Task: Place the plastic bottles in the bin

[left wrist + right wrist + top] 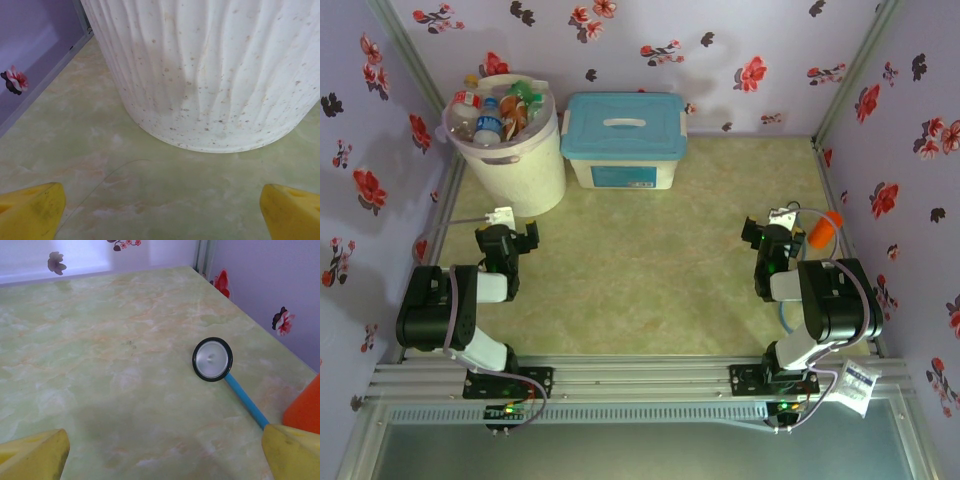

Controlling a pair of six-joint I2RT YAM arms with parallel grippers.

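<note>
Plastic bottles (492, 118) sit piled in the bin (538, 172), far left on the bench (650, 265).
They look light, slick and crushable, so pinch across the body. Left end effector (507, 235) and right end effector (770, 232) stand apart, empty.

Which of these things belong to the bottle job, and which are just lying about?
Job:
- bottles, already in the bin
- bin

Lying about:
- blue-lidded box
- orange cup
- stethoscope
</note>
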